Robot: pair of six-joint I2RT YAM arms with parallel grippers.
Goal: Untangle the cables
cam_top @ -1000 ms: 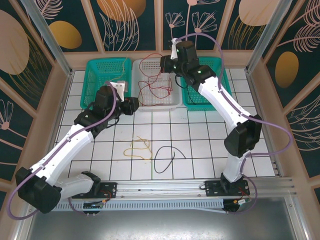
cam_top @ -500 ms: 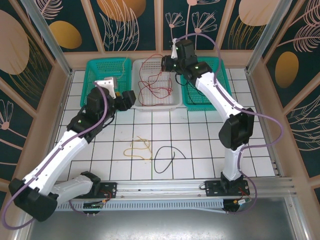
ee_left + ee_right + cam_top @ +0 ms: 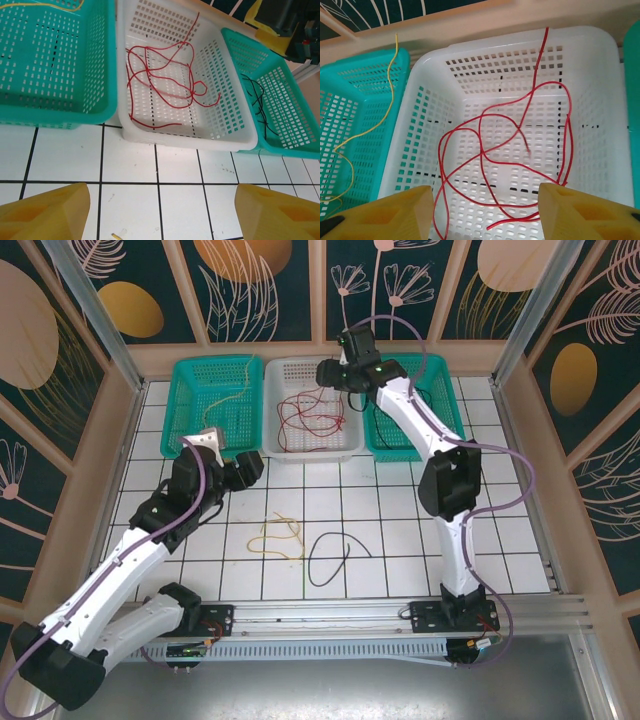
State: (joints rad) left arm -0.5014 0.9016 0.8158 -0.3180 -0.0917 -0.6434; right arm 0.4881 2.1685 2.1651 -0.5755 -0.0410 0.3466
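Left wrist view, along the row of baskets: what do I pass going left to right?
Left teal basket holding a yellow cable → white basket holding the red cables → right teal basket holding a black cable.

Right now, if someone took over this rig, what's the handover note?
Left pincer: open, empty, over the tiles before the white basket.
Right pincer: open, empty, above the white basket.
Done: red cables in white basket, a yellow cable in left teal basket, black cables in right teal basket.
To do: loose yellow cable and loose black cable lie on the tiles.
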